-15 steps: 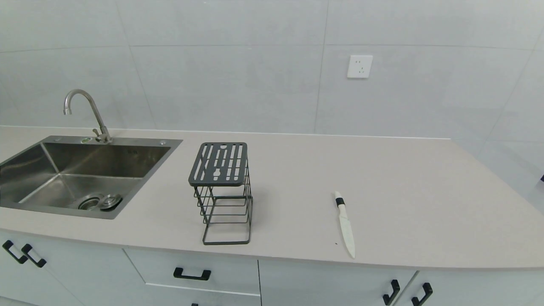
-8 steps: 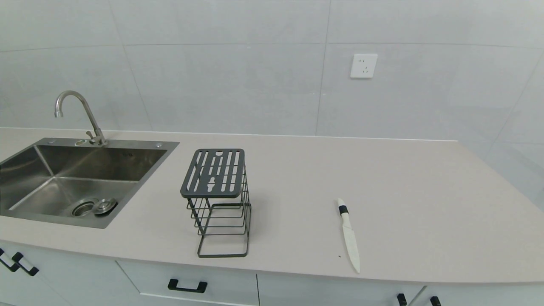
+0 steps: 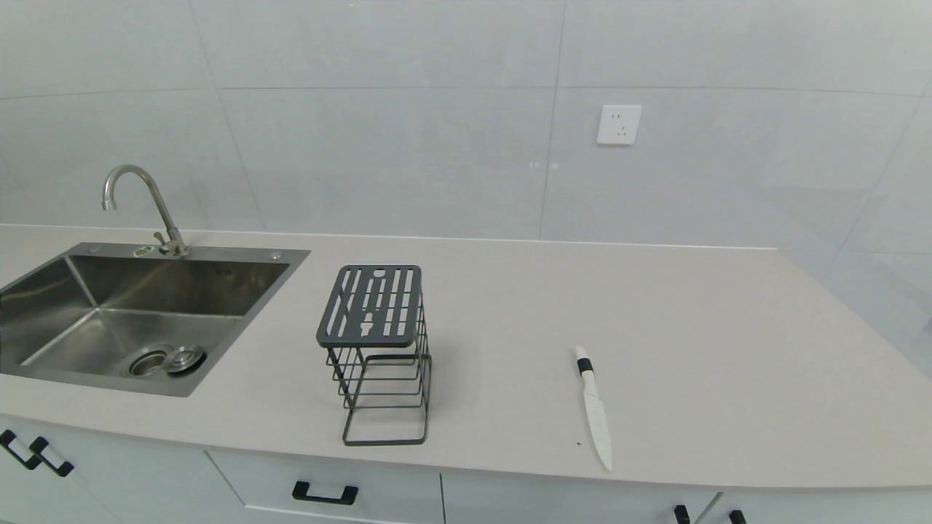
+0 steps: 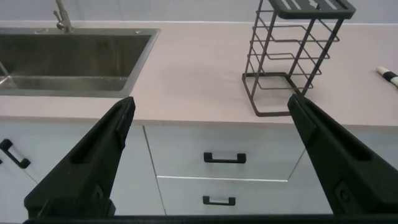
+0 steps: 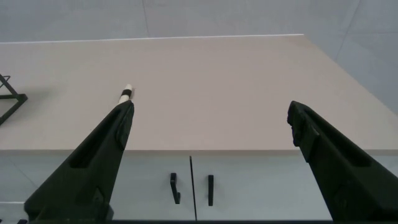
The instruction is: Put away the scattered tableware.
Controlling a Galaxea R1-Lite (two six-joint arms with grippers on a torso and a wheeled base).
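The knife lies flat on the surface, well to the right of the rack, with its blade tip close to the front edge. Both the left gripper and the right gripper are spread wide and hold nothing, hanging in front of the surface's edge.

A careless approach could push the knife off the edge. A pinch on the thin blade would likely slip. The light wire rack might tip if the blade catches a slot.

In the right wrist view a finger hides most of the blade. Which slot fits the knife is hard to judge.
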